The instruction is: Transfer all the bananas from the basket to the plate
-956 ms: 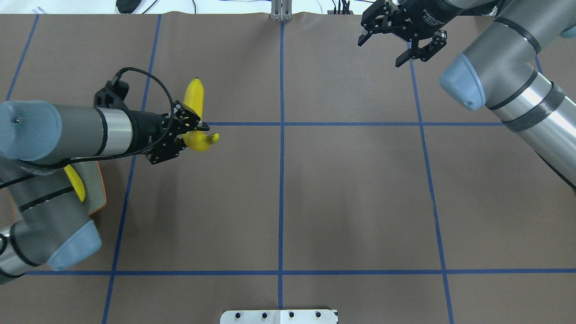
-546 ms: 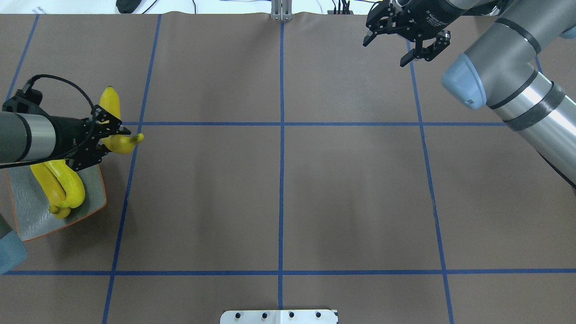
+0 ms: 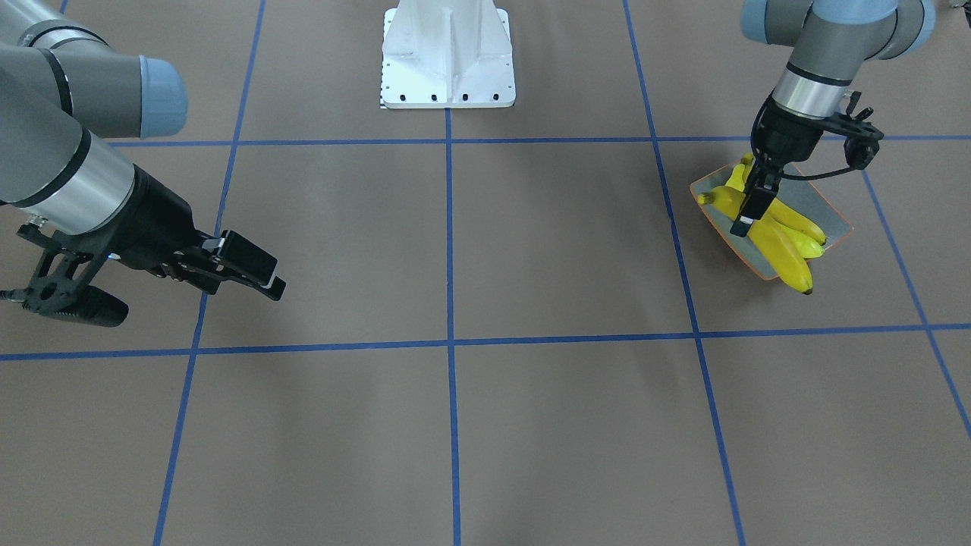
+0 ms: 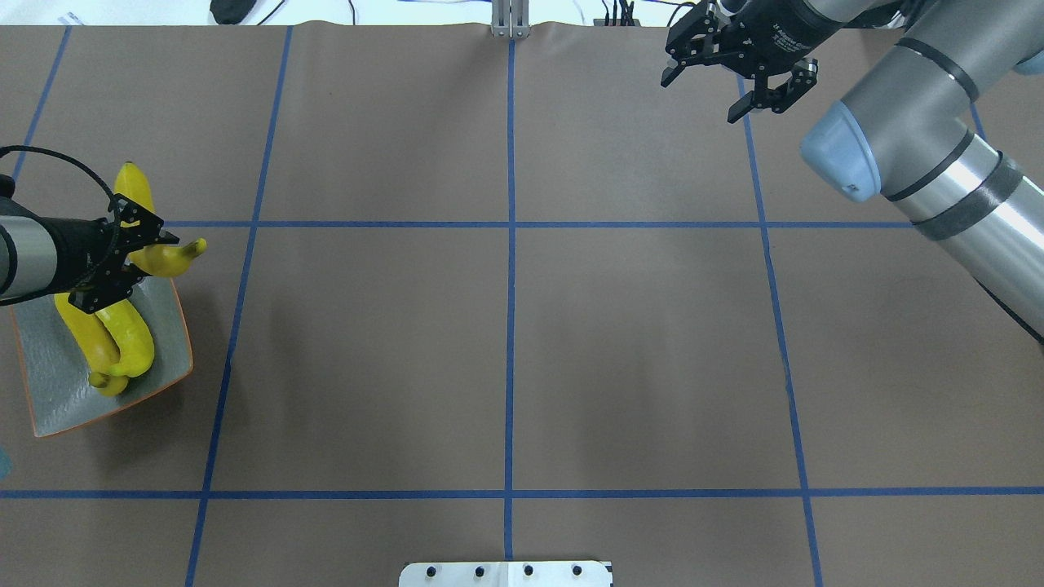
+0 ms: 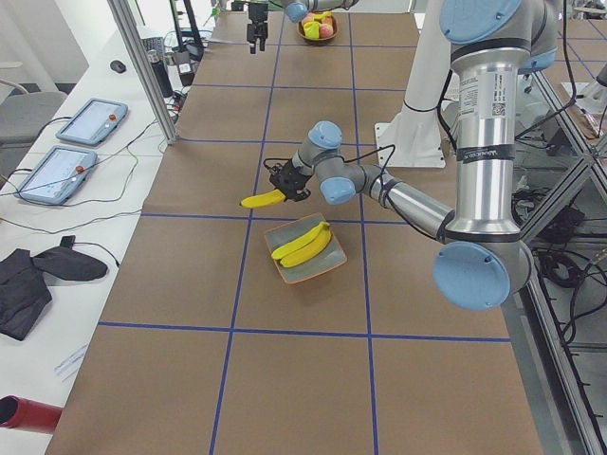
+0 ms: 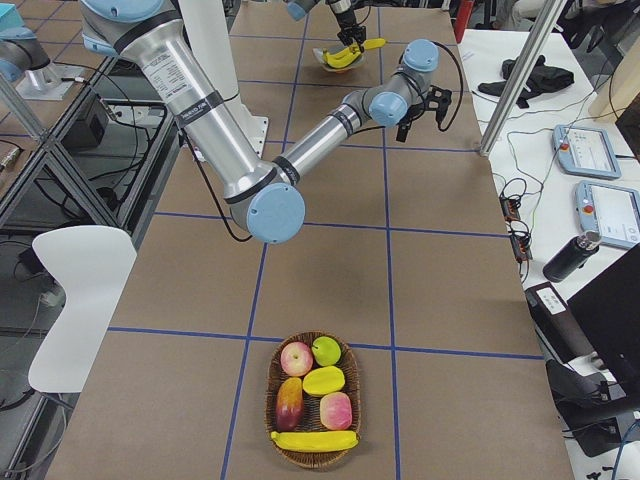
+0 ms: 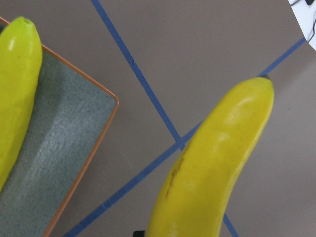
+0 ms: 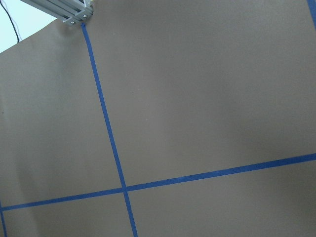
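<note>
My left gripper [image 4: 134, 254] is shut on a yellow banana [image 4: 133, 186] and holds it over the far edge of the grey-green plate [image 4: 49, 391]. Two more bananas [image 4: 114, 342] lie side by side on the plate. The left wrist view shows the held banana [image 7: 212, 168] over the tape lines, beside the plate's corner [image 7: 64, 148]. From the front, the held banana [image 3: 719, 199] sticks out past the plate's rim [image 3: 831, 208]. My right gripper [image 4: 705, 94] hangs open and empty at the far right. The basket [image 6: 272, 385] holds one banana [image 6: 312, 439] among other fruit.
The basket also holds apples and a mango [image 6: 322, 380]. Blue tape lines cross the brown table cover. The robot's white base [image 3: 447, 53] stands at the table's middle edge. Tablets [image 5: 90, 121] and cables lie on the side bench.
My left arm has carried the banana leftward to the plate's far edge, uncovering the two bananas lying on the plate. My right gripper drifted slightly to the right, still open.
</note>
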